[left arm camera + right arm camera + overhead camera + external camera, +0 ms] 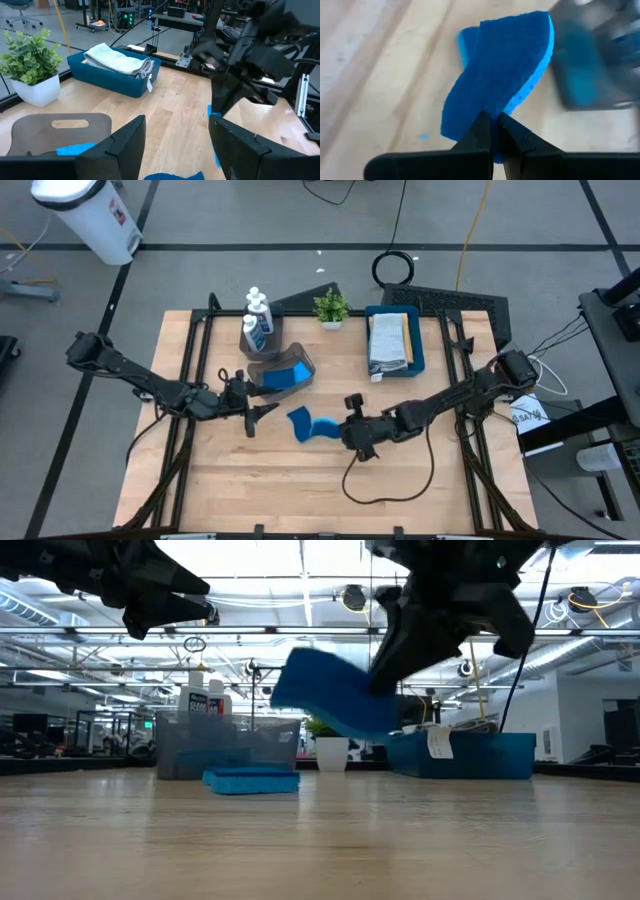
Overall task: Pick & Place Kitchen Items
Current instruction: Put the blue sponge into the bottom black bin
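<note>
Right claw [495, 131] pinches a bent, wavy-edged blue sponge [502, 75] aloft.

A light wooden table [300, 480] stands on a grey floor [200, 220] crossed by dark lines. A white bin [88, 215] sits beyond the table's far left corner. Cables [395, 268] trail behind. Ceiling lights [300, 570] glow overhead.
</note>
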Controlling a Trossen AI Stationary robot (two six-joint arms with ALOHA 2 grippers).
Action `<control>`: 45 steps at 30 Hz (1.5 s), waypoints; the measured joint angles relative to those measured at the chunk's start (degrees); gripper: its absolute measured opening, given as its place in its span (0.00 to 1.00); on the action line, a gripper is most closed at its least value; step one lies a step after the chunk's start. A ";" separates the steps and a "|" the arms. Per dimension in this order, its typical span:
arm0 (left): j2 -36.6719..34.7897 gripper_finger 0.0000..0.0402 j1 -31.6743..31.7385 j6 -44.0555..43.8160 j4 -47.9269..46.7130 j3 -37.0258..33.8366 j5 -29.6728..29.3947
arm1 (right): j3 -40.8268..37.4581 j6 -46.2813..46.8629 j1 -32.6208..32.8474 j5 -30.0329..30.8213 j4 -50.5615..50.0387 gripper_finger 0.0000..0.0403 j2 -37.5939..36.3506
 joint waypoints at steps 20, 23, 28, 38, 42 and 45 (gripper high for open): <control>5.09 0.56 0.06 -3.50 3.89 0.02 2.86 | 0.02 -4.60 0.97 11.66 1.70 0.00 -0.81; 9.62 0.56 0.02 0.12 10.13 0.02 5.65 | 0.02 -4.65 0.97 11.66 2.22 0.00 -0.81; 16.01 0.56 0.07 3.70 18.95 0.04 7.36 | 0.02 -5.03 0.97 11.66 3.36 0.00 -0.81; 24.47 0.56 3.55 2.92 20.84 4.72 10.60 | 0.04 -5.03 0.97 11.50 3.84 0.00 -0.81; 27.45 0.56 4.41 1.57 20.58 7.14 14.93 | 0.08 -5.03 0.97 11.45 3.91 0.00 -0.81; 29.96 0.59 4.87 1.66 20.35 8.67 16.96 | 0.09 -5.03 0.97 11.43 3.93 0.00 -0.81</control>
